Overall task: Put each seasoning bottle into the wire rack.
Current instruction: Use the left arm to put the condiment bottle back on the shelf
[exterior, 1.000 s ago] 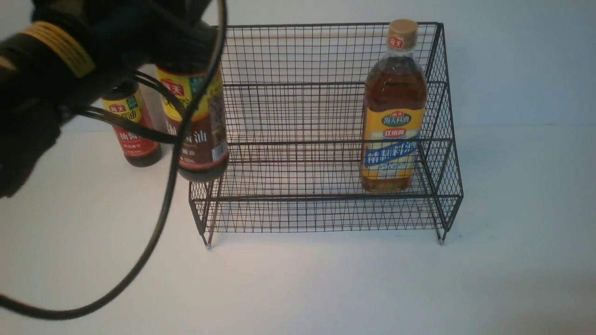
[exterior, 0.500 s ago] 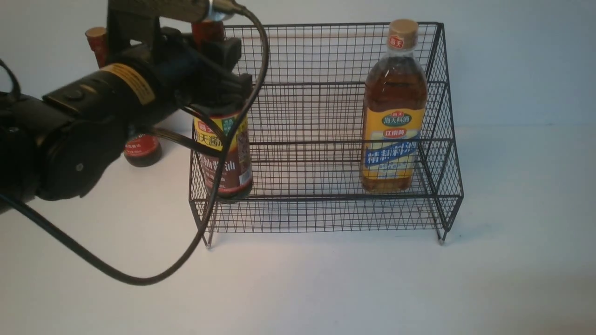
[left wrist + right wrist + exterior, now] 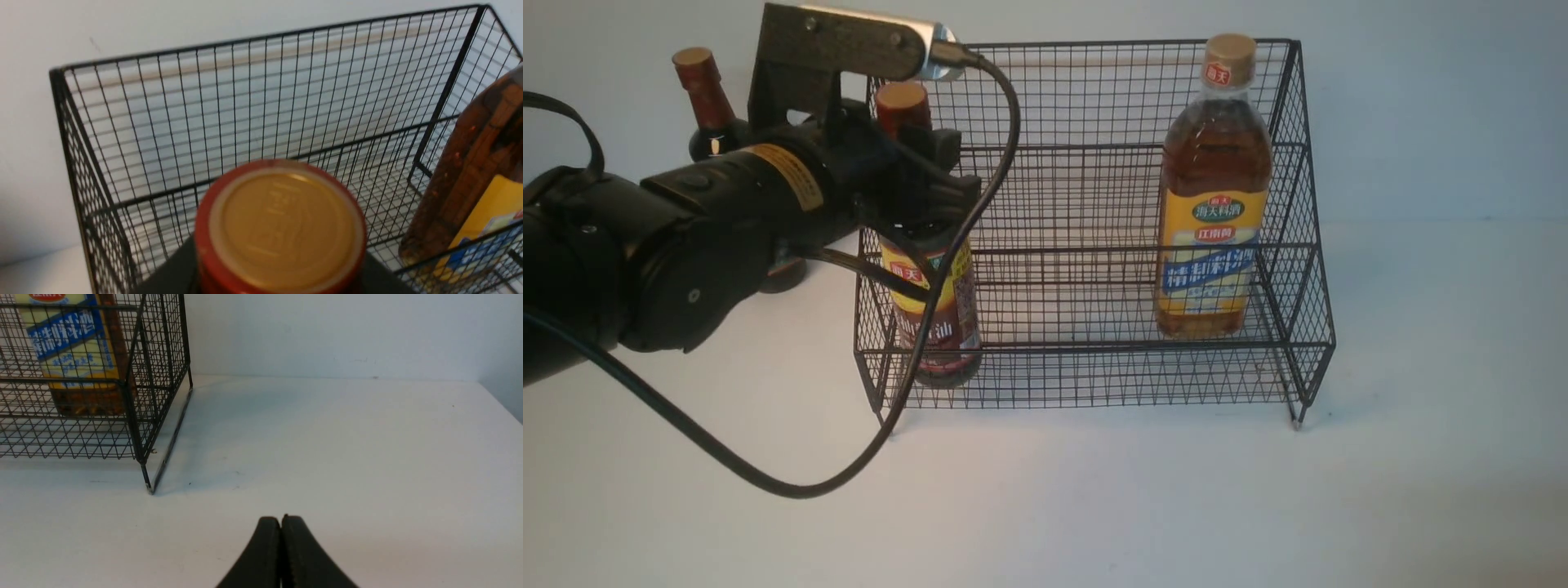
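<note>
Surface (image 3: 1094,506): carries the setup. Wire rack (image 3: 1078,346): stands on it, wide, two stepped tiers, mesh back and sides.

Amber bottle (image 3: 1217,212): inside the rack, near its right side, well apart from the other work.

Held soy-sauce bottle (image 3: 956,314): at the rack's left end, lower part seen through the front mesh. Long axis near upright in the front view, cap to the left of the base, so some tilt is possible; camera angle may account for part of it. Whether the base bears on the rack floor: cannot tell.

Second soy-sauce bottle (image 3: 710,102): outside the rack, beyond its left side, upright, partly behind the left arm (image 3: 727,196).

Left claw (image 3: 954,170): part open, closed round the neck of the held bottle, below the cap. The bottle's base lies directly below the claw; left arm is the nearer one. Right claw (image 3: 282,521): tips together, nothing between them, off by the rack's right side.

Judgement: the coming move turns on the drop straight down from claw to rack floor; settle the base flat, then release
</note>
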